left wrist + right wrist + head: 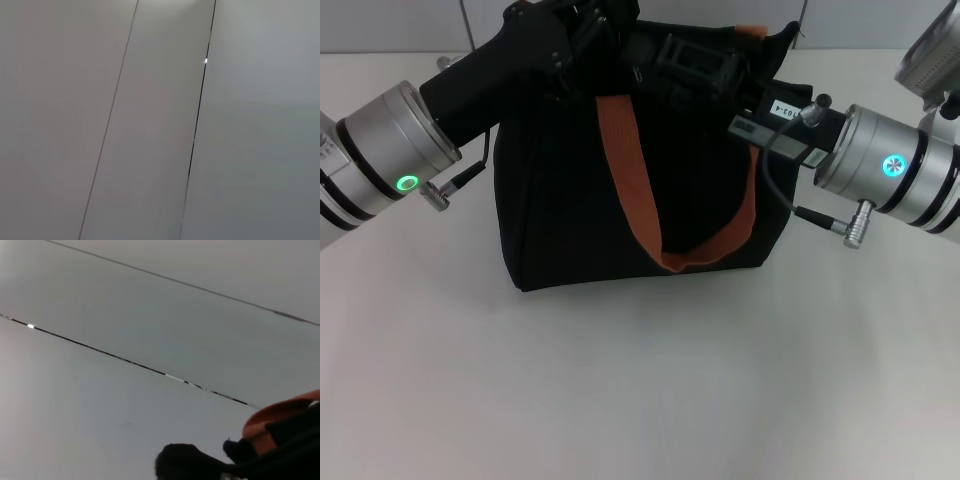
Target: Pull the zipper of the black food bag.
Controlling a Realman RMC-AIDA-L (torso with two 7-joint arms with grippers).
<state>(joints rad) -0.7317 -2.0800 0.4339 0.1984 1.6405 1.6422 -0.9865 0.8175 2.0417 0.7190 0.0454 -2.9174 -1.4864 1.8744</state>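
Black food bag (580, 210) sits on the white desk (640, 400), centre to upper-centre of the head frame, upright. One orange strap handle (630, 190) droops in a loop down its front face.

Both arms are at the top of the bag. Left end effector (582, 40) comes in from the upper left and is over the bag's top edge, upper centre of frame. Right end effector (695, 62) comes in from the right and sits just beside it at the top opening. Black on black up there: can't tell whether either one is open, closed or gripping anything.

Zipper isn't visible in any view, hidden behind the end effectors at the bag top. The wrist views don't help. Left wrist shows only pale wall panels (150, 120). Right wrist shows wall plus a bit of orange strap and dark fabric in its lower right corner.

Step, my read: at the grasp or brace stage at the zip, one arm likely steadying the bag while the other works the pull. Can't confirm which.

Axis: the bag's long side runs left-right across the frame, so the zip track probably runs the same way along the top.

Next move needs a firm pinch on the pull tab, then a straight pull along that line, with the bag held so it doesn't slide or tip.
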